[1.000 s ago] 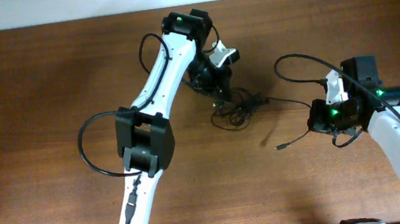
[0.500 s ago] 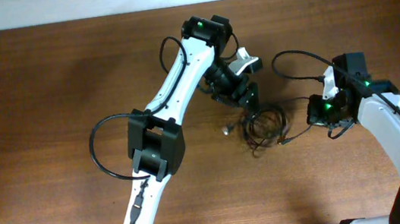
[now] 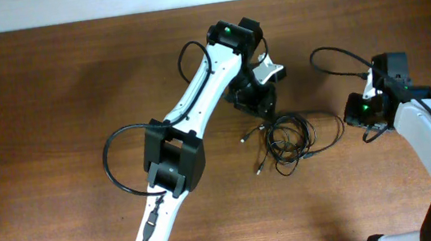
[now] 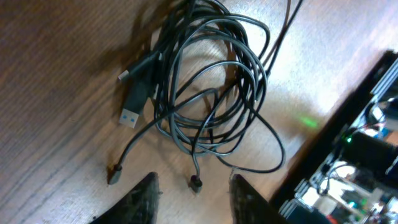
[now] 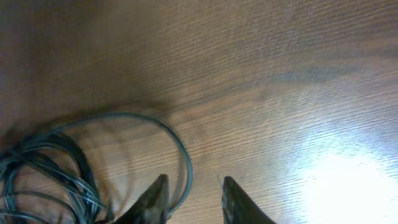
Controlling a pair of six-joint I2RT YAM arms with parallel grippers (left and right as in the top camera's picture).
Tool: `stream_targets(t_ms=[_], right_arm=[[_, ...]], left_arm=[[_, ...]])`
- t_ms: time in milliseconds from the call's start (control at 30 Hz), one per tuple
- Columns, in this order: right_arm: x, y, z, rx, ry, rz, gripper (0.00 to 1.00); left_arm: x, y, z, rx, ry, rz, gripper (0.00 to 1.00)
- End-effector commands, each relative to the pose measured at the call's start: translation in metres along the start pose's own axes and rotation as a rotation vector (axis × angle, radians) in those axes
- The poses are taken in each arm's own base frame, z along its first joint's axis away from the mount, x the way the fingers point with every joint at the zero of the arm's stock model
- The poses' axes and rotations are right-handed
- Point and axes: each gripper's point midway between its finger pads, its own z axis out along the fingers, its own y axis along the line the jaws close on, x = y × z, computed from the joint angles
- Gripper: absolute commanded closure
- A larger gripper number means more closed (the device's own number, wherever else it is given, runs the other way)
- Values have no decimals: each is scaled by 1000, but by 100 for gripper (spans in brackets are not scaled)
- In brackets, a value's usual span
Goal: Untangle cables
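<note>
Cables (image 4: 211,112), several thin black rubbery cords, lie in a loose overlapping coil on the brown wooden tabletop (image 4: 50,74), between the two arms. The left pincer (image 4: 194,198) hangs over the coil's near edge, its dark fingers parted and holding nothing. A small plug end (image 4: 196,183) lies just ahead of its gap, and beyond it a flat black plug with a blue tip (image 4: 132,107) rests beside the coil. These free ends look like the best places to take hold: stiff enough to pinch, and pulling one should draw a single strand out. The cords themselves seem light, limp and springy, likely to slide or drag the whole bundle if pinched mid-loop. Farther off, the right pincer (image 5: 193,194) also stands parted and empty, with an outer loop (image 5: 181,149) curving just ahead of it.
</note>
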Motion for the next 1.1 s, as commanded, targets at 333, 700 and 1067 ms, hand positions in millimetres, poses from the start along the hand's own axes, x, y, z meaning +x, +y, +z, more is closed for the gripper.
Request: stream_targets(t_ms=[333, 700, 1067], right_arm=[[55, -21, 26, 77, 131, 203, 47], [72, -38, 89, 159, 214, 247, 59], [69, -34, 88, 147, 240, 250, 41]], left_arm=[[14, -22, 56, -12, 87, -34, 94], [33, 87, 52, -579, 148, -99, 100], [-11, 77, -32, -777, -82, -182, 72]])
